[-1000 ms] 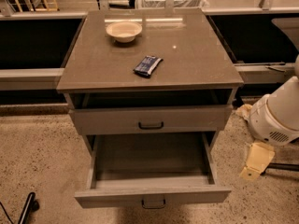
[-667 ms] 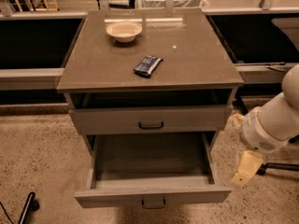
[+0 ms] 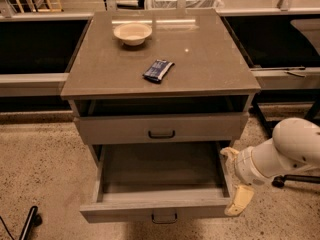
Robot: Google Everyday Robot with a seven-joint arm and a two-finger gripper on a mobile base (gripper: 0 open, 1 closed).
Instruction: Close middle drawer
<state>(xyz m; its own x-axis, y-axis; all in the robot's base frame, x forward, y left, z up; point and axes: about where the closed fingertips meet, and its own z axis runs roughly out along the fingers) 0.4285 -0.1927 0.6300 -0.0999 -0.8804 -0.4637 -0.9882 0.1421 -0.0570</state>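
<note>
The grey cabinet (image 3: 160, 79) has its middle drawer (image 3: 155, 211) pulled far out, empty inside, with a low front and a small dark handle (image 3: 164, 217). Above it the taller top drawer front (image 3: 125, 129) with a wider handle (image 3: 161, 134) stands slightly out. The lowest drawer is hidden. My gripper (image 3: 234, 176) is at the open drawer's right side, near its front corner. It is open and empty, with one cream finger (image 3: 229, 152) high and the other (image 3: 240, 200) low by the drawer front.
A cream bowl (image 3: 132, 33) and a dark blue packet (image 3: 158, 70) lie on the cabinet top. Low dark shelves flank the cabinet left (image 3: 30, 79) and right (image 3: 285, 74). A black object (image 3: 27, 223) lies on the speckled floor at bottom left.
My arm has moved mostly down, bringing the gripper from beside the cabinet up against the right front corner of the open drawer. The drawer has not moved.
</note>
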